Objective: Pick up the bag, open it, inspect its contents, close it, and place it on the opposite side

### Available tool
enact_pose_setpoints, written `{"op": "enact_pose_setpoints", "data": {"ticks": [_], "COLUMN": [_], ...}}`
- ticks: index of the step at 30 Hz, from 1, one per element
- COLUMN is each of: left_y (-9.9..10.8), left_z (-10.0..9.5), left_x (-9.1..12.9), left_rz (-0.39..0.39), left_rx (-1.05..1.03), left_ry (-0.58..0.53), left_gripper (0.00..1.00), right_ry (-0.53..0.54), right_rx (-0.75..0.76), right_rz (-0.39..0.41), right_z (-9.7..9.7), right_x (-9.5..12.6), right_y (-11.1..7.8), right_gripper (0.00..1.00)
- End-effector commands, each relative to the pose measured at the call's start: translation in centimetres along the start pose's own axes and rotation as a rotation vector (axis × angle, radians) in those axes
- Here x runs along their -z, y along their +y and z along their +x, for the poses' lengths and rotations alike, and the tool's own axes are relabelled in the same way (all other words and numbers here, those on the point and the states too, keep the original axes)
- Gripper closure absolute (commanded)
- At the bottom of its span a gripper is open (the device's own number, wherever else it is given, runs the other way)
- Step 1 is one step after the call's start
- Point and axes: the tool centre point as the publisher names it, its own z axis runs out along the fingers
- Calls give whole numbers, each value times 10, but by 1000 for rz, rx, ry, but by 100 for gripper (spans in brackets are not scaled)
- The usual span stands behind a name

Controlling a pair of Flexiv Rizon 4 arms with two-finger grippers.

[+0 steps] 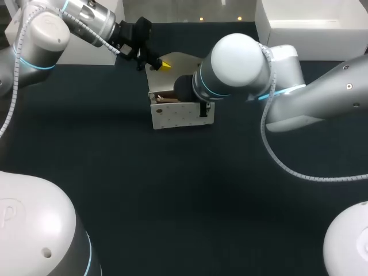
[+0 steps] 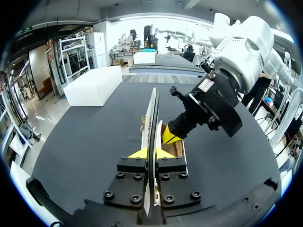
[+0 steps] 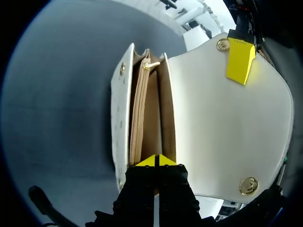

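The white bag (image 1: 179, 114) stands at the table's middle with its mouth open, showing a tan lining (image 3: 147, 118) and a gold zipper pull (image 3: 150, 65). Its flap (image 3: 227, 127) is lifted back, and my left gripper (image 1: 164, 64) is shut on the flap's edge (image 2: 152, 118). The same gripper (image 2: 151, 153) shows in its own wrist view with the flap edge-on between the fingers. My right gripper (image 3: 156, 161) is shut with its tips at one end of the open mouth and nothing seen between them. In the head view my right wrist hides it.
A white box (image 1: 310, 26) sits at the back right and another (image 2: 94, 85) near the back left. A gold snap (image 3: 248, 185) shows on the flap's inner face. Dark table cloth (image 1: 172, 190) stretches in front of the bag.
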Motion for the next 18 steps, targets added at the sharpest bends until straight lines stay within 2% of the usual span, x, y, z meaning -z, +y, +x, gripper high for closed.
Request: {"op": "enact_pose_setpoints", "data": {"ticks": [1,9,10,12,13,14,18], "left_y": [0,0,0,0,1,1,3], "left_z": [-3,-4,-4,-4,-4,-5,-5], "left_x": [0,-5,-5,-6,-6,-6,-7], "left_rz": [4,12,15,16,16,17,19], "left_rx": [-4,-9,-8,-7,-8,-8,-7], "left_ry": [13,34,37,38,39,41,47], "left_gripper": [100,100,100,100,100,100,100], "right_ry": [42,101,108,122,126,132,153], "right_rx": [6,-5,-5,-6,-6,-6,-3], "right_rz": [11,8,4,8,6,6,5], "right_z": [-2,4,4,6,7,8,11], "right_x": [-10,-18,-19,-21,-22,-24,-28], "right_y": [4,0,-1,-2,-2,-2,-2], "right_gripper": [100,100,93,58,24,0,0]}}
